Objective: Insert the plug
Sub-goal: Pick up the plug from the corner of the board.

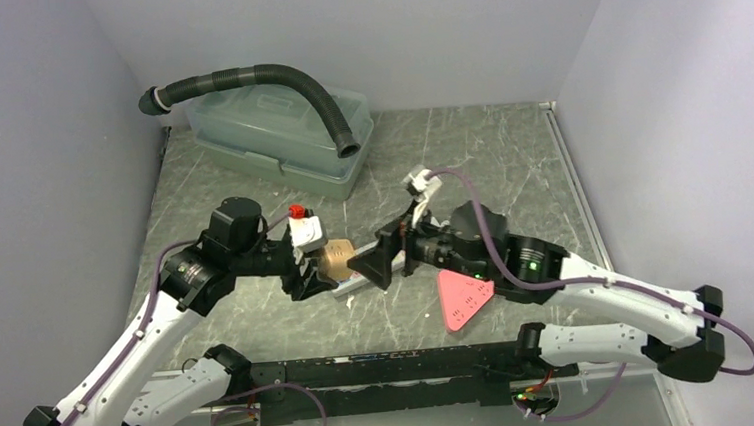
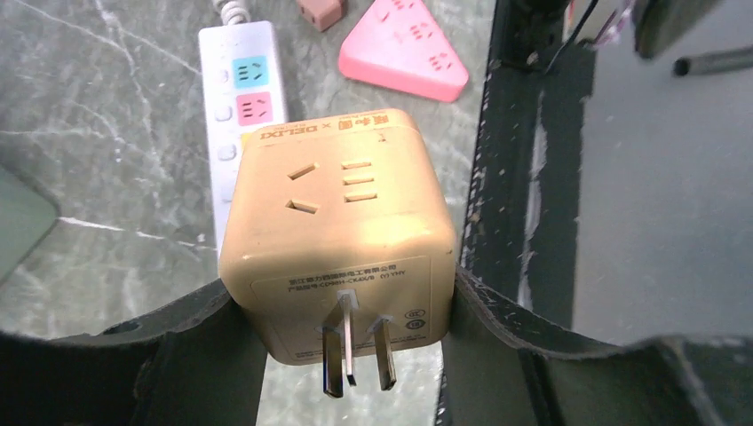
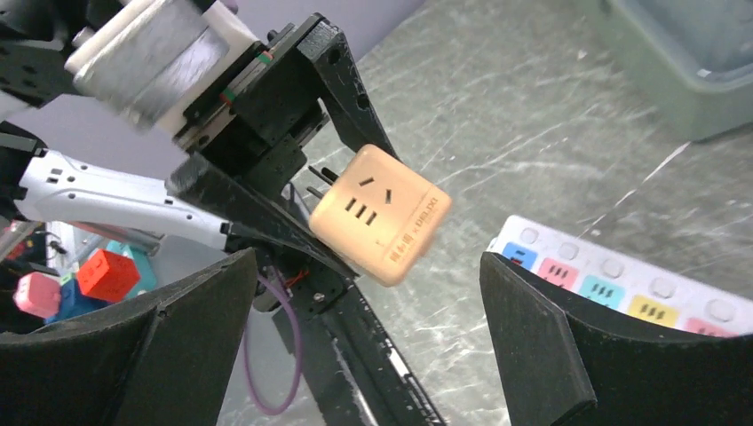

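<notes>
The plug (image 2: 342,222) is a tan cube adapter with three metal prongs that point back toward the left wrist camera. My left gripper (image 2: 342,297) is shut on its two sides and holds it above the table (image 1: 469,156). It also shows as the tan plug (image 1: 336,261) from above and as the plug (image 3: 382,222) in the right wrist view. My right gripper (image 3: 366,293) is open, its fingers spread wide and apart from the cube, facing it from the right. A white power strip (image 2: 240,80) with coloured sockets lies on the table below.
A pink triangular socket block (image 1: 462,297) lies just right of the strip. A grey lidded box (image 1: 282,129) with a black corrugated hose (image 1: 263,78) over it stands at the back left. The black base rail (image 1: 384,368) runs along the near edge.
</notes>
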`<state>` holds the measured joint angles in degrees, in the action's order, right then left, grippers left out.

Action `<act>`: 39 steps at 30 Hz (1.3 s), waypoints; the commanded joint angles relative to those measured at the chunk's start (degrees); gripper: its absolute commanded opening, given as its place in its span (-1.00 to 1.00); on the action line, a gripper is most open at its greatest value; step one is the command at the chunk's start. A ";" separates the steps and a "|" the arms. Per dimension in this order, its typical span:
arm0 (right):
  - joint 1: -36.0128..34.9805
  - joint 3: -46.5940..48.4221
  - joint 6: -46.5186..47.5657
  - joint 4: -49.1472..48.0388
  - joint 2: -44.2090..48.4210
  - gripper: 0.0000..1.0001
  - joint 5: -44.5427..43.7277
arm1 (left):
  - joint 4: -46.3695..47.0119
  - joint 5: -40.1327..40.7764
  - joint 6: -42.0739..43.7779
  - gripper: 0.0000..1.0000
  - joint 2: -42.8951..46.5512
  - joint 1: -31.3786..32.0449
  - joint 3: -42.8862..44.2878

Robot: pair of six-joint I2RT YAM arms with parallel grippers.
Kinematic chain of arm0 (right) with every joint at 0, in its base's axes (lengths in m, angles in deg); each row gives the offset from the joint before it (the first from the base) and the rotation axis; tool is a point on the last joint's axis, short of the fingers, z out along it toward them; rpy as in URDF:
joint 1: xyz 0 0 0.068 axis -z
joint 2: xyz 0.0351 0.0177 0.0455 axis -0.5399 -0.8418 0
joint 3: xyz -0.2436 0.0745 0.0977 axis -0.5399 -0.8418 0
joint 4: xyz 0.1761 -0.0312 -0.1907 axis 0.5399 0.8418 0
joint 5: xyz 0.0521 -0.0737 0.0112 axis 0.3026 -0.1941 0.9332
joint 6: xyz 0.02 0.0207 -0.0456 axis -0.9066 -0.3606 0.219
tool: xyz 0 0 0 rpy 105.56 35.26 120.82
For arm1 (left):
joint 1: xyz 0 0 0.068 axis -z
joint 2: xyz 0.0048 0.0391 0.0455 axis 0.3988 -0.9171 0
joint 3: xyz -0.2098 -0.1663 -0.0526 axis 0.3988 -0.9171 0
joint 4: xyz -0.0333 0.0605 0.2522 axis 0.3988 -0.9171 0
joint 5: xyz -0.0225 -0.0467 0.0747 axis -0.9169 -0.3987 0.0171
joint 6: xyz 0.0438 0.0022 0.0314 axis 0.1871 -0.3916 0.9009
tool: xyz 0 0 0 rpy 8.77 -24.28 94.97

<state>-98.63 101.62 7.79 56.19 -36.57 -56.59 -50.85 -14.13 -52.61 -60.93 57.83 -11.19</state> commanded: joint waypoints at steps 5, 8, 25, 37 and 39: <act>0.52 -9.06 13.06 -7.13 10.79 0.99 5.74 | 12.49 -10.17 -21.49 -1.00 0.02 -0.10 3.60; 0.56 -8.30 14.18 -8.11 10.33 0.99 12.23 | 17.42 -15.03 -28.12 -1.00 -0.54 -0.14 3.68; 0.56 -9.73 6.59 -24.64 8.25 0.97 15.15 | 29.78 -30.51 -35.58 -1.00 -0.69 -0.14 4.32; 0.65 -9.13 2.69 -23.38 10.15 -1.00 8.47 | 15.75 -26.52 -19.10 0.71 -0.13 -0.14 5.93; 0.65 -7.67 3.02 -20.08 11.14 -1.00 6.39 | 10.31 -22.75 -10.79 0.99 0.53 -0.14 6.66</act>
<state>-98.69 90.32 12.44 35.01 -28.94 -43.08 -30.70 -41.89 -80.39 -62.00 57.76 -7.74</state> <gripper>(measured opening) 0.591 0.912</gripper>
